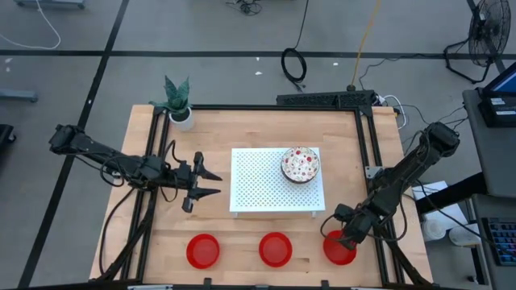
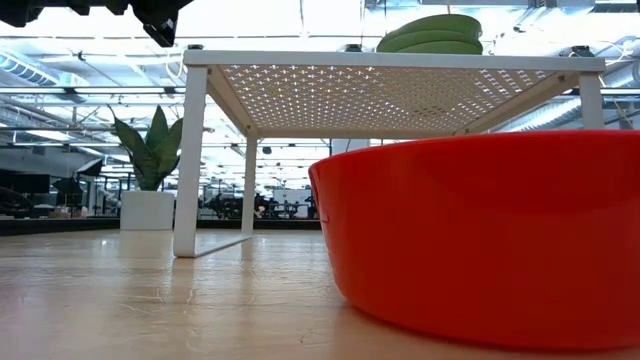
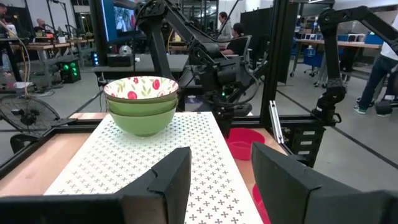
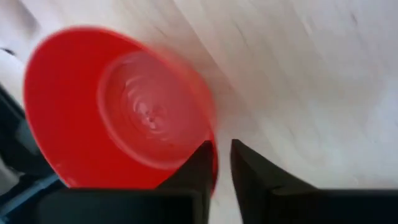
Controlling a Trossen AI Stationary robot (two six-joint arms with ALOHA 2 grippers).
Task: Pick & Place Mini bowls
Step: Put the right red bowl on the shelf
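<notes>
Three plain red mini bowls stand in a row on the wood near the table's front edge: left [image 1: 202, 250], middle [image 1: 275, 249] and right [image 1: 339, 248]. A stack of bowls [image 1: 300, 164], white with red speckles inside and green outside [image 3: 142, 102], rests on the white perforated board [image 1: 258, 189]. My right gripper [image 1: 347, 239] points steeply down at the right red bowl [image 4: 118, 106] and is closing on its rim. My left gripper [image 1: 211, 182] hovers level and open, left of the board, touching nothing. My right gripper has the right red bowl's rim [image 4: 214, 163] between its two fingers, one finger [image 4: 198, 163] inside the bowl and the other [image 4: 249, 167] outside. The fingers come from above, slanting down. The bowl's base sits on the wood.
The board stands on thin white legs [image 2: 190, 160], raised above the table. A white plant pot [image 1: 182, 118] sits at the far left corner. Black frame rails [image 1: 367, 153] run along the table's sides. Bare wood lies between the red bowls.
</notes>
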